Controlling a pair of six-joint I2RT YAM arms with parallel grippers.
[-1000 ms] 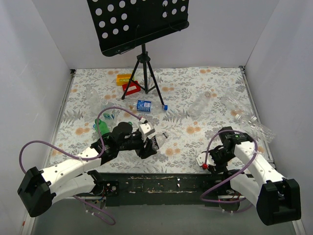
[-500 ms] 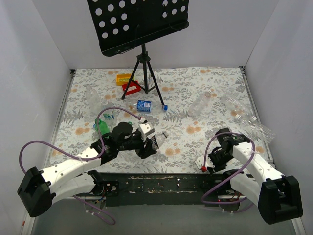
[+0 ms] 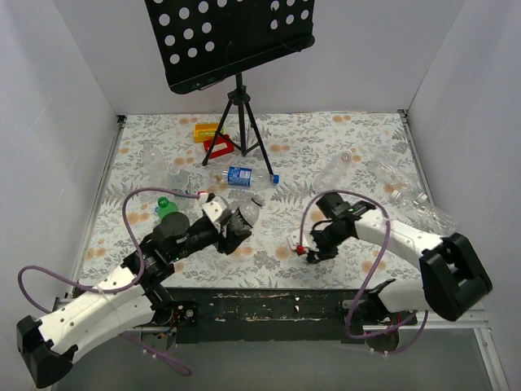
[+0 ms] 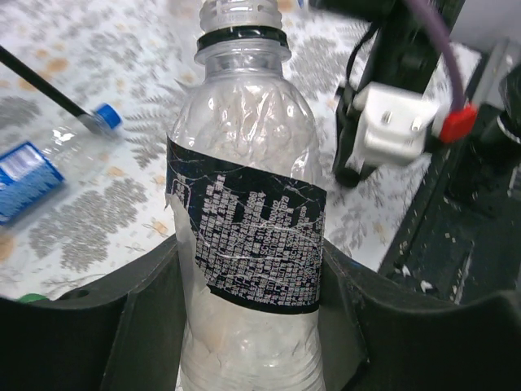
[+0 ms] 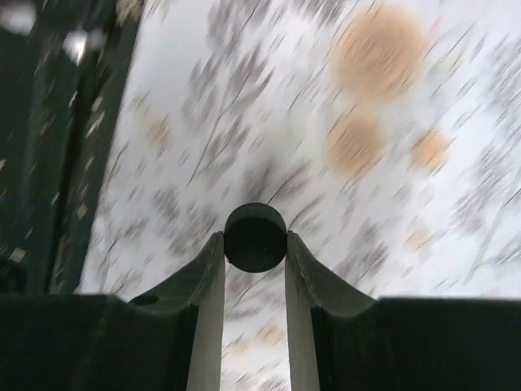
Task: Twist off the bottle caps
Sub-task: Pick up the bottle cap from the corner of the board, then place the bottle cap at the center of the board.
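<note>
One dark cap (image 5: 255,235), pinched in right tool (image 5: 254,242)

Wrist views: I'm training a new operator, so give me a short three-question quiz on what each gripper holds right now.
1. True or false: the bottle in the left gripper has a cap screwed on.
2. What sits between the right gripper's fingers? A) a blue cap B) a black cap C) nothing
3. What colour is the held bottle's label?

Key: 1 false, the threaded neck is bare; 2 B; 3 black.
</note>
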